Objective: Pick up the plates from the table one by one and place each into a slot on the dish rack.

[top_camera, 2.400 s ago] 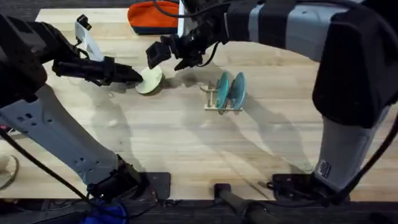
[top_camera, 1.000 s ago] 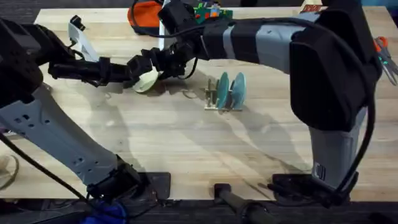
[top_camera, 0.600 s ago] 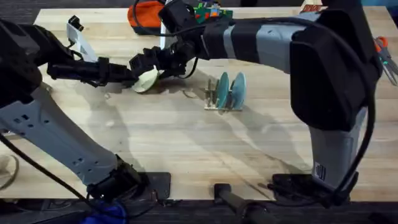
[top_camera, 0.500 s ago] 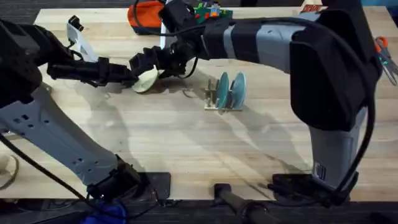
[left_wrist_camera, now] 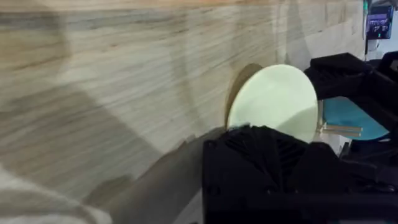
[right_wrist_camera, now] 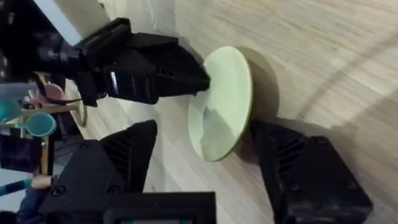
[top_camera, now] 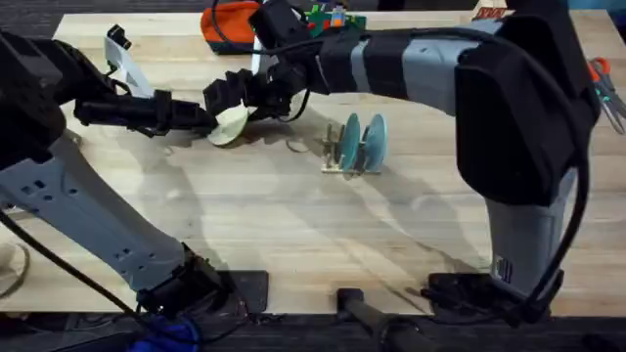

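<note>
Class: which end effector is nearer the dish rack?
Right. The right end effector straddles the cream plate on the dish rack's side; the left end effector grips the plate's far edge.

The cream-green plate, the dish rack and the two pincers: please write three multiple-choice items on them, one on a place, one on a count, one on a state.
1. Where is the cream-green plate?
A. in a rack slot
B. between both pincers, beside the dish rack
C. at the table's near edge

2. How many blue-teal plates stand in the rack?
A. none
B. two
C. four

3. How does the right pincer stand?
A. open, one finger on each side of the plate
B. shut on the rack
C. shut on nothing

Answers: 1 B, the overhead view shows it held tilted by the left pincer on the table; 2 B, two stand upright; 3 A, the right wrist view shows gaps on both sides.
</note>
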`<move>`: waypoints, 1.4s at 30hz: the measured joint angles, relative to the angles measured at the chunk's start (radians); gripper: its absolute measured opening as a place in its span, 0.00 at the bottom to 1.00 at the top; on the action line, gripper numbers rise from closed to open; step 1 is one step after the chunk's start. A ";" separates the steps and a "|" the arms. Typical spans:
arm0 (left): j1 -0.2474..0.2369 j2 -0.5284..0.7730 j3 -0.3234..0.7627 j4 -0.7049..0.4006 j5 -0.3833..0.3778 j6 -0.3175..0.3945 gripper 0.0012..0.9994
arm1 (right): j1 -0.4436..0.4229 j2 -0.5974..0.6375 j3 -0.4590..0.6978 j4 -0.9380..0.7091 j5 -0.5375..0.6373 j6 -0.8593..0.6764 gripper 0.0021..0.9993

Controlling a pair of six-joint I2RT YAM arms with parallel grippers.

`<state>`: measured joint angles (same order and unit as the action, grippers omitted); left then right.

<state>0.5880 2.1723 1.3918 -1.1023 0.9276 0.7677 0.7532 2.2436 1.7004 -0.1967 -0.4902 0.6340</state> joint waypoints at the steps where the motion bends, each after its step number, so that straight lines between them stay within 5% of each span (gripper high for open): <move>1: 0.000 0.000 0.000 0.000 0.000 0.000 0.04 | 0.000 0.000 0.000 0.000 0.003 0.002 0.87; 12: 0.000 0.000 0.000 0.000 0.001 0.000 0.04 | 0.004 0.038 0.001 0.008 0.007 0.044 0.82; 27: 0.000 0.000 -0.001 0.000 0.001 0.000 0.04 | 0.006 0.043 0.005 0.010 0.016 0.055 0.46; 31: 0.000 0.000 -0.001 0.001 0.001 0.000 0.04 | 0.006 0.043 0.005 0.008 0.023 0.057 0.23; 37: 0.004 0.000 -0.001 0.000 0.005 0.000 0.04 | 0.003 0.043 0.006 0.011 0.019 0.066 0.04; 42: 0.006 0.000 -0.001 -0.001 0.008 0.000 0.04 | 0.001 0.043 0.009 0.011 0.013 0.074 0.03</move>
<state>0.5945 2.1723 1.3911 -1.1030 0.9356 0.7677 0.7540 2.2864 1.7099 -0.1856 -0.4769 0.7081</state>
